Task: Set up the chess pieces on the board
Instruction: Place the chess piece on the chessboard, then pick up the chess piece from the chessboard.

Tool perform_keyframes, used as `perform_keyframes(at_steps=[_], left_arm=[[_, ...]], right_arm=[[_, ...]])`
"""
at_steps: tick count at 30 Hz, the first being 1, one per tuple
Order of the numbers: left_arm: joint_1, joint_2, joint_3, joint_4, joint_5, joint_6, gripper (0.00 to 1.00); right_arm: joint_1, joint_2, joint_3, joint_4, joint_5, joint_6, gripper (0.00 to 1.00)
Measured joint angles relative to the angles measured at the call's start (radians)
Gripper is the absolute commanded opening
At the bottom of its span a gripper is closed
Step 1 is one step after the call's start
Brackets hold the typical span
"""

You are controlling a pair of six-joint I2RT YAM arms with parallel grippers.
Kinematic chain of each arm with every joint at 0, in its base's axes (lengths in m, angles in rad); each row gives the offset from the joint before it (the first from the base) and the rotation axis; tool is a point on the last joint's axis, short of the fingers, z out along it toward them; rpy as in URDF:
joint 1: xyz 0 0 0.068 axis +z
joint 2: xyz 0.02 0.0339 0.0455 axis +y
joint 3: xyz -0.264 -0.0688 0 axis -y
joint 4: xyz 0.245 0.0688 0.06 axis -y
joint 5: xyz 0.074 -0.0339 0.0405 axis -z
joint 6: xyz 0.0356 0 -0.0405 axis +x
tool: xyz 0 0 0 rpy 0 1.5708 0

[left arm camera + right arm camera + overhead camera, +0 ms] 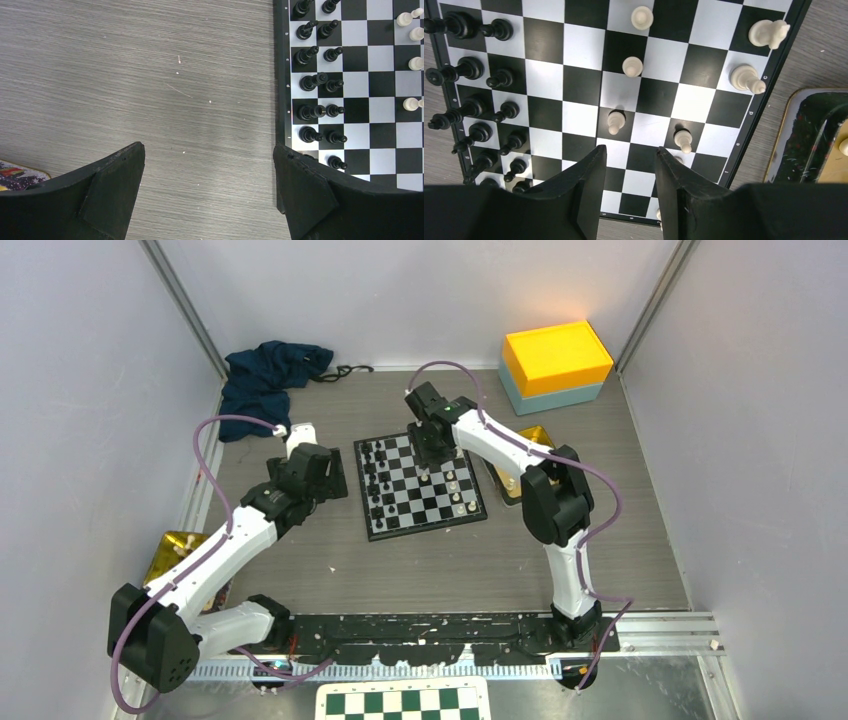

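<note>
Overhead, the left gripper [209, 162] hung over the bench [430, 570] with its fingers spread wide, just beside the board's left border. On the board [415, 502], black chess pieces [375, 485] stood in two files along the left edge, while several cream-white pieces [633, 66] sat scattered toward the right side. The right gripper [628, 157] hovered above the board's middle squares, its fingers narrowly parted and holding nothing, near two white pieces.
</note>
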Motion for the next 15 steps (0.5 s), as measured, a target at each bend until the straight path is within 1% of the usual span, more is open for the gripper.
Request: perform_keyframes(at_steps=[15], left_arm=[[0.0, 0.0, 0.0, 0.0, 0.0, 0.0, 1.0]], right_arm=[[0.022, 0.083, 0.061, -0.009, -0.016, -0.013, 0.46]])
